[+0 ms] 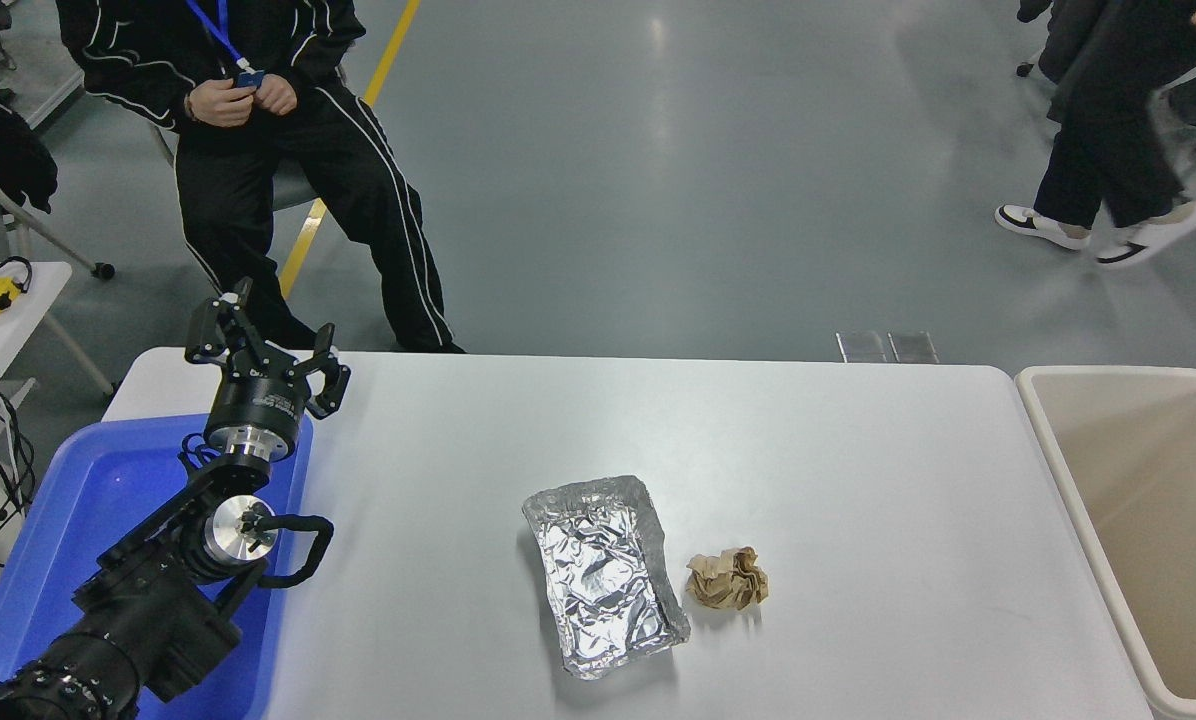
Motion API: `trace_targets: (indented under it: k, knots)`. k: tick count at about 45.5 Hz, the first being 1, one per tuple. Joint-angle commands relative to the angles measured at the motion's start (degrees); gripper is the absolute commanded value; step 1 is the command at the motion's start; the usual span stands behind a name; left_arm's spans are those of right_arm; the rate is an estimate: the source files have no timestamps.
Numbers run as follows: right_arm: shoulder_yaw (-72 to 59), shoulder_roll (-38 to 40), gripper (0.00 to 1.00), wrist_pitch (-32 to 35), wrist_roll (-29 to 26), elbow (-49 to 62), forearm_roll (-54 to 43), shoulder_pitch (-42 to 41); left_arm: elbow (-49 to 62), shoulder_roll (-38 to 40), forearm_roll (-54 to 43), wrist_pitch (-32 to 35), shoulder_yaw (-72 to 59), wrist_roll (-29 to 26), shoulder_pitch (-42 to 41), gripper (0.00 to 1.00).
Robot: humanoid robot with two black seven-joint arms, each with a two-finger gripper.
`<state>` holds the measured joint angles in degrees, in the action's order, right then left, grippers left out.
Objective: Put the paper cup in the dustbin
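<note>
Only the left arm (148, 590) in view: matte black housings, thick and rounded, with ribbed texture near the bottom corner. Two bare silver metal rings, one at a joint with a small dark fitting in its middle, one just under the wrist cylinder. Black looped cable beside that joint. Small pale print on the black wrist cylinder, too small to read. Left gripper (266, 350) black, with angular linked fingers (210, 325).
</note>
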<state>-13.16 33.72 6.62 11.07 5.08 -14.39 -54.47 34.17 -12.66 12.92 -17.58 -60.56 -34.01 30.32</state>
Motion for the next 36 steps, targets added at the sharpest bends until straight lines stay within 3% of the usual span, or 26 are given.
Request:
trace_targets:
  k: [1, 11, 31, 32, 35, 36]
  knots:
    - [3.05, -1.19, 0.00, -2.22, -2.90, 1.34, 0.59, 10.95, 0.02, 0.00, 0.00, 0.00, 0.00, 0.00, 0.00, 1.00]
    - [3.05, -5.76, 0.00, -2.31, -2.81, 1.16, 0.59, 17.73, 0.02, 0.00, 0.00, 0.00, 0.00, 0.00, 0.00, 1.00]
    - [3.14, -11.31, 0.00, -4.07, -2.81, 0.90, 0.59, 19.67, 0.02, 0.00, 0.00, 0.00, 0.00, 0.00, 0.00, 1.00]
    - [3.14, -11.31, 0.11, -4.15, -2.81, 0.90, 0.68, 19.67, 0.02, 0.00, 0.00, 0.00, 0.00, 0.00, 0.00, 1.00]
    - [3.14, -11.31, 0.19, -4.33, -2.81, 0.90, 0.68, 19.76, 0.02, 0.00, 0.00, 0.00, 0.00, 0.00, 0.00, 1.00]
    - [3.14, -11.31, 0.27, -4.85, -2.81, 0.90, 0.68, 19.76, 0.02, 0.00, 0.00, 0.00, 0.00, 0.00, 0.00, 1.00]
